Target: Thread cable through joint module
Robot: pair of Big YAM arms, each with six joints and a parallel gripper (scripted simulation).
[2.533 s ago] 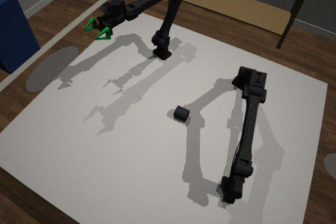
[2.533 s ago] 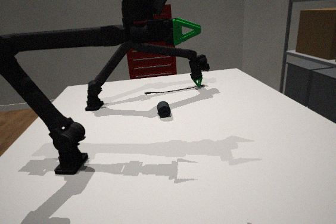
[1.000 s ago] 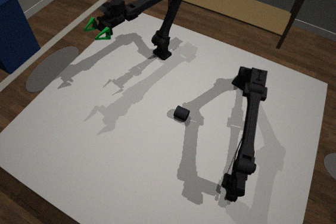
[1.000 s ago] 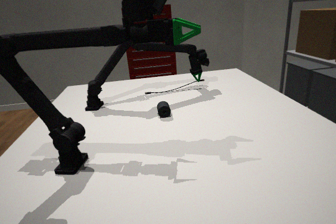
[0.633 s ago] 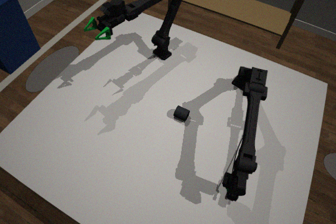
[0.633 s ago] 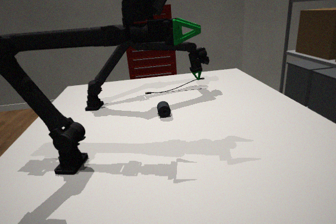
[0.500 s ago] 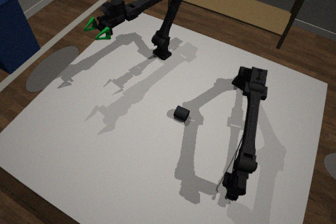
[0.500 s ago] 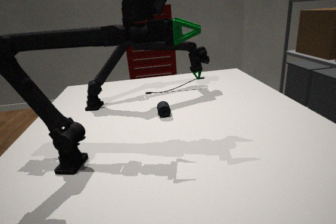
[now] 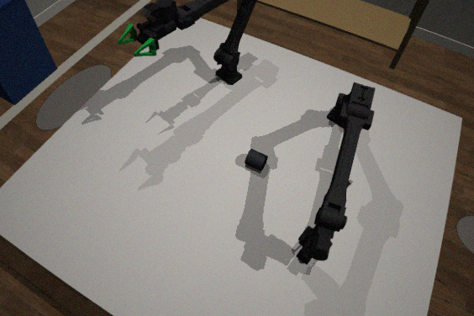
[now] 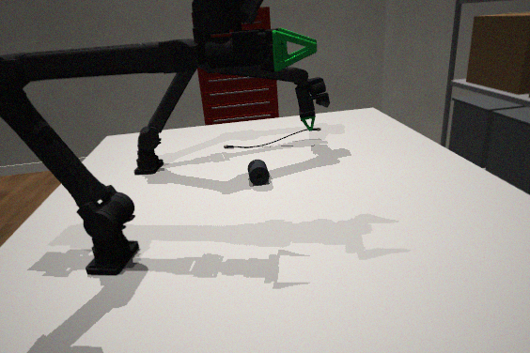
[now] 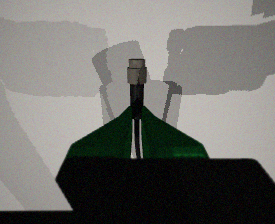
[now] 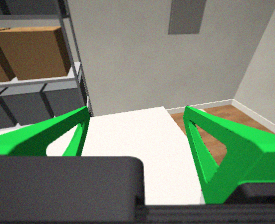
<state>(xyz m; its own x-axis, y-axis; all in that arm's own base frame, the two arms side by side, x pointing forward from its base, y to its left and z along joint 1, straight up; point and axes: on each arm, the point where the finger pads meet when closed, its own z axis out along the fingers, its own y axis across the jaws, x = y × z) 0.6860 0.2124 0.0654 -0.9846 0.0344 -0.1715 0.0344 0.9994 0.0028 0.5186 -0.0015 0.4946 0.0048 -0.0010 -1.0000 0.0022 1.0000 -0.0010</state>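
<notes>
The joint module (image 9: pixel 256 160) is a short dark cylinder lying on its side mid-table; it also shows in the exterior view (image 10: pixel 257 172). The thin black cable (image 10: pixel 270 143) lies on the table in front of it and to the right. My left gripper (image 10: pixel 308 125) is low over the table at one cable end and is shut on the cable. In the left wrist view the cable's connector (image 11: pixel 137 71), with a grey tip, sticks out past the closed green fingers. In the top view this gripper (image 9: pixel 302 254) is near the front right. My right gripper (image 9: pixel 138 43) (image 12: pixel 136 111) is open, empty and raised high, far from the module.
A blue box (image 9: pixel 21 39) stands off the table's left side. A wooden shelf (image 9: pixel 336 6) stands behind. A red drawer cabinet (image 10: pixel 240 91) and a shelf with a cardboard box (image 10: pixel 500 51) stand beyond the table. The right arm's base (image 9: pixel 229 73) sits at the back edge.
</notes>
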